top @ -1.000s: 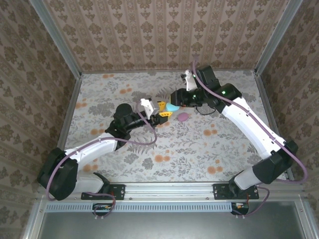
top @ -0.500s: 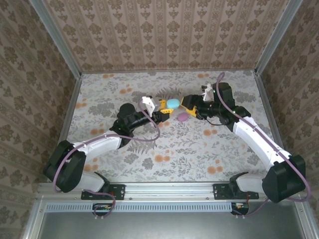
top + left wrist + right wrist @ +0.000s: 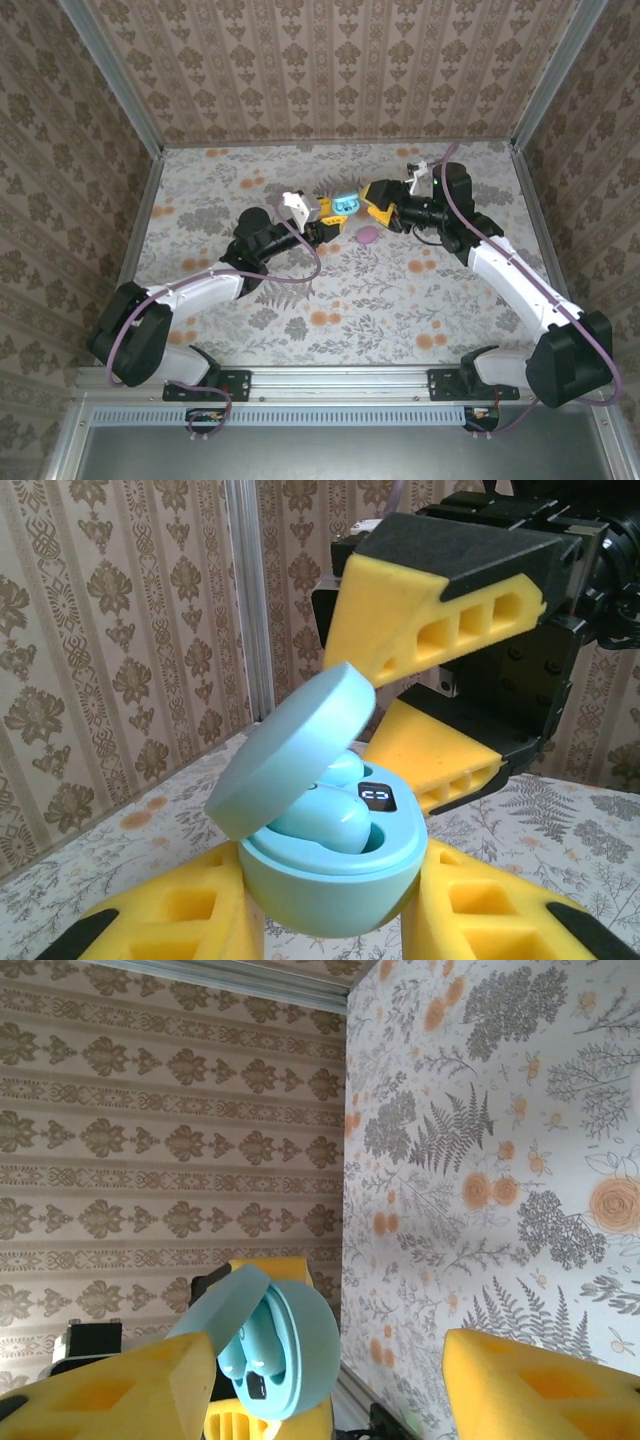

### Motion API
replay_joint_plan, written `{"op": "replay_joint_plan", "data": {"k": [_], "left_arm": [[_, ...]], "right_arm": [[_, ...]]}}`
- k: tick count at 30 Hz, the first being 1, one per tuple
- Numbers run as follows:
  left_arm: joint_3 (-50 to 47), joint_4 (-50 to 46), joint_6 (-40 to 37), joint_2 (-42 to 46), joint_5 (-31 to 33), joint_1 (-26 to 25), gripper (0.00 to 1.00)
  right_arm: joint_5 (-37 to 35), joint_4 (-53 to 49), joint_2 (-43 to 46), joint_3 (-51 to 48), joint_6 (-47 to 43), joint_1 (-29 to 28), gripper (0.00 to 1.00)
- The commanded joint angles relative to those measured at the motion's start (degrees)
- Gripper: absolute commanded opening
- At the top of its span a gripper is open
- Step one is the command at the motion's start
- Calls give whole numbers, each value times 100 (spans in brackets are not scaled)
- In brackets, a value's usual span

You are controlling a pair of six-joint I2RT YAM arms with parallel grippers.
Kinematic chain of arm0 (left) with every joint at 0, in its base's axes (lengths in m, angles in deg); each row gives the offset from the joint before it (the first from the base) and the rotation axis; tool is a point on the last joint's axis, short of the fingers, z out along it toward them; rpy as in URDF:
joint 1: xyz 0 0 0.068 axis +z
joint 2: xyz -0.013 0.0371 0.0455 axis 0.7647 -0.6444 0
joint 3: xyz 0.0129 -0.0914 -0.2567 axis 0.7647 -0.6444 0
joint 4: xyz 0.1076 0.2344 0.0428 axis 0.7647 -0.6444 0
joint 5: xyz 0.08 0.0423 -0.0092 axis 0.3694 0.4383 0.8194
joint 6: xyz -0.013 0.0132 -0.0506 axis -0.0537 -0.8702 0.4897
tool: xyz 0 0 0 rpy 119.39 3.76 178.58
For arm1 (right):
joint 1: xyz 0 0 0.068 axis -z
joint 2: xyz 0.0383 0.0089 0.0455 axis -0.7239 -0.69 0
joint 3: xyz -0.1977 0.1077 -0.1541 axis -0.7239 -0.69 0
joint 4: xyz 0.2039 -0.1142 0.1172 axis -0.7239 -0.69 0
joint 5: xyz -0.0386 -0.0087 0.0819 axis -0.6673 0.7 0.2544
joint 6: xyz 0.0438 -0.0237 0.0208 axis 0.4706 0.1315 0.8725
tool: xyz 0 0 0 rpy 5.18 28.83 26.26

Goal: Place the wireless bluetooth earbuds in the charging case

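The left gripper [image 3: 332, 925] pinches the open teal charging case [image 3: 330, 885], earbuds [image 3: 325, 820] seated inside; the right gripper [image 3: 432, 685] stands spread beside it.

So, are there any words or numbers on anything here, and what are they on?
Two white curved marks, like "C" and a backwards "C": on the little black screen inside the open teal charging case. They look more like a sign than a clear word or number.
No other writing can be read in these pictures.
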Motion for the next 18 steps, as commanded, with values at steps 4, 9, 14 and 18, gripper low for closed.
{"op": "replay_joint_plan", "data": {"k": [4,9,14,18], "left_arm": [[188,76,-5,60,-28,-83,34],[214,54,-17,70,-47,-87,34],[250,89,18,63,-71,-81,34],[255,142,65,65,-79,-88,34]], "right_arm": [[-84,-234,323,74,-183,-49,64],[-79,125,350,154,79,-65,65],[367,695,7,116,467,-209,63],[536,834,-237,138,529,-309,57]]}}
